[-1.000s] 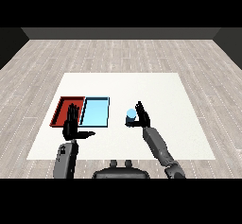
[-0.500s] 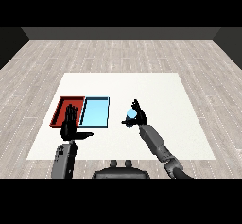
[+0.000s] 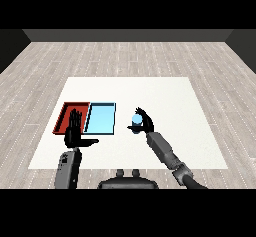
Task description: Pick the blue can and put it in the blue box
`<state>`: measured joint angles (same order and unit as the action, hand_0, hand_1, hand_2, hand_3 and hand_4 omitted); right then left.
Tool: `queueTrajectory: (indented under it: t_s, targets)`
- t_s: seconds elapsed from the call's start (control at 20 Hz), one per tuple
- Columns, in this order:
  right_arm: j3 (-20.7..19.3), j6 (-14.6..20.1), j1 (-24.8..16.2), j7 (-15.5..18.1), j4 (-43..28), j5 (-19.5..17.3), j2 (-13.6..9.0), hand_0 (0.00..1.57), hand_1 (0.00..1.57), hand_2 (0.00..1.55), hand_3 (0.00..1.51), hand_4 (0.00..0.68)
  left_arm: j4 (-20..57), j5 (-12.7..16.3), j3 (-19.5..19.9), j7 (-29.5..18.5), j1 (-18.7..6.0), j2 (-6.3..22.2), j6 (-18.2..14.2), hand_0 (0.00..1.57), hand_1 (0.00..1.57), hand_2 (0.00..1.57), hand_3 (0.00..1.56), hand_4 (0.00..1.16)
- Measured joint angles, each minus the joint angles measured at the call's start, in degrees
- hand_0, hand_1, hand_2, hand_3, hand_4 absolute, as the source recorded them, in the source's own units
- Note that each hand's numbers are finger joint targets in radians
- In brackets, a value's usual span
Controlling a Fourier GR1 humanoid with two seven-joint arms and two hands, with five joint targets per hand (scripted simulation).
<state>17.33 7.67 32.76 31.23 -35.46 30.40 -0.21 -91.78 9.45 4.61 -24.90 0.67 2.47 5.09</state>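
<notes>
Both hands visible: right hand now curled round blue can, earlier open beside it.

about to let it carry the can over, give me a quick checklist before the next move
1. Right hand curled round the blue can: ok, fingers and thumb wrap it.
2. Can lifted off the white table: cannot tell from this view.
3. Blue tray free to receive the can: ok, nothing shows inside it.
4. Path from can to blue tray: ok, only bare table lies between them.
5. Left hand out of the way: ok, it is open over the near edge of the red tray, left of the blue one.
</notes>
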Motion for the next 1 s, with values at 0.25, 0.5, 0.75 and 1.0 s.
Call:
queueTrajectory:
  t_s: [0.25,0.5,0.75,1.0]
  targets:
    - [1.25,4.79,1.97,-2.43,1.83,-1.39,0.15,1.56,1.56,1.49,1.44,0.678,-1.74,-0.05,-0.52,-0.41,1.93,-0.46,0.09,0.00,0.00,0.00,0.00,0.00]
    - [1.15,6.42,2.58,-3.65,1.18,-2.82,0.14,1.54,1.54,1.47,1.42,0.662,0.03,0.39,-0.27,0.04,-0.36,-0.34,0.28,0.00,0.00,0.00,0.00,0.00]
    - [0.36,6.91,3.03,-3.64,-1.19,-5.36,-0.24,1.49,1.49,1.45,1.41,0.652,2.72,-0.53,-0.74,-0.78,-1.55,-0.14,0.74,0.00,0.00,0.00,0.00,0.00]
    - [0.05,6.94,2.20,-5.16,-6.95,-7.99,-1.20,1.49,1.49,1.46,1.41,0.652,3.75,-3.96,-4.08,0.37,-2.54,-1.55,-1.47,0.00,0.00,0.00,0.00,0.00]
